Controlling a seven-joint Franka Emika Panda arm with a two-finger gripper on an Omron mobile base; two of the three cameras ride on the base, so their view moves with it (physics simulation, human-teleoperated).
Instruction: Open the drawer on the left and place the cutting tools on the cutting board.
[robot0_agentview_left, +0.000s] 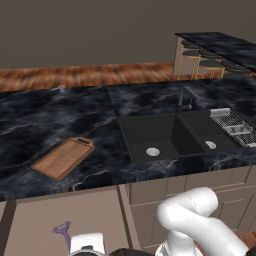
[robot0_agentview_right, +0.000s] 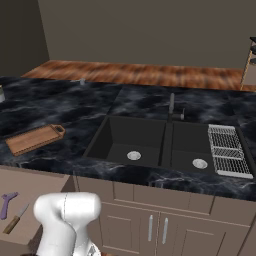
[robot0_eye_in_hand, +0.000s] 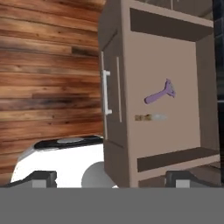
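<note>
Here the white arm (robot0_agentview_left: 200, 220) folds low in front of the cabinets, its elbow bulging up near the drawer side and the hand turned downward. In the hand view the pincer (robot0_eye_in_hand: 111, 178) stands spread wide, its two dark tips far apart at the bottom edge, holding nothing and hovering above the pulled-out drawer (robot0_eye_in_hand: 162, 92).

The drawer is open, its taupe-brown front panel carrying a silver bar handle (robot0_eye_in_hand: 106, 92). Inside, on the flat bottom, lie the purple Y-shaped peeler (robot0_eye_in_hand: 161, 93) and, just beside it, the small knife (robot0_eye_in_hand: 151, 117) with its brown handle and short silver blade; the two are apart, not touching.

On the dark marbled surface (robot0_agentview_left: 55, 115) above, the wooden cutting board (robot0_agentview_left: 64, 157) lies flat left of the black double sink (robot0_agentview_left: 172, 137), with nothing on it. A wire rack (robot0_agentview_right: 227, 150) sits at the sink's right edge, and the faucet (robot0_agentview_right: 172, 106) rises behind the basins.
</note>
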